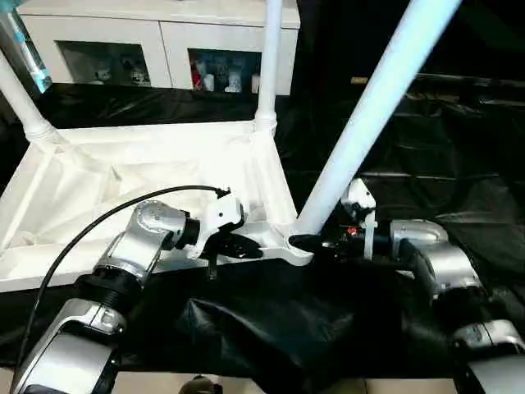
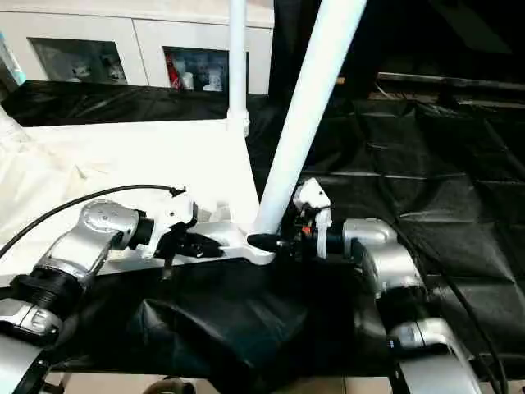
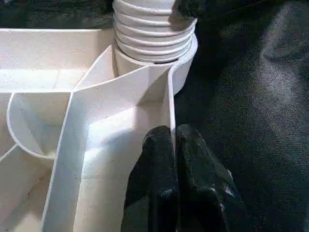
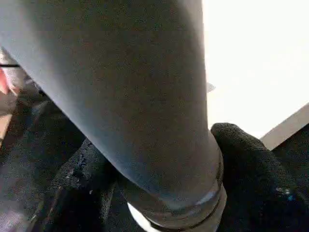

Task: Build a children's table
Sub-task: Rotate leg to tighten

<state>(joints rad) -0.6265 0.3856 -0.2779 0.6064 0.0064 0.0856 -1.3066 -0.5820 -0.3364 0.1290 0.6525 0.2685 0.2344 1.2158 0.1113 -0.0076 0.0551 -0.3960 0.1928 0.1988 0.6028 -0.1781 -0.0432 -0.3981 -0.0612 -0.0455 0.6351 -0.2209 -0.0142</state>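
Note:
The white tabletop [image 1: 123, 176] lies upside down on black cloth, ribbed underside up. Legs stand in its far left socket [image 1: 20, 103] and far right socket [image 1: 269, 66]. A third leg [image 1: 377, 107] leans out of the near right corner socket [image 3: 181, 67], its ridged end [image 3: 154, 24] seated there. My right gripper [image 1: 305, 242] is shut on this leg's base, one black finger [image 4: 251, 169] on each side of the tube. My left gripper [image 1: 244, 249] is shut on the near rim [image 3: 170, 106] just beside that corner, fingers [image 3: 154, 193] pressed together over the thin wall.
A white cabinet [image 1: 164, 41] with glass doors stands behind the tabletop. Crumpled black cloth [image 1: 271, 328] covers the floor around and to the right. A black cable [image 1: 98, 222] loops over my left forearm.

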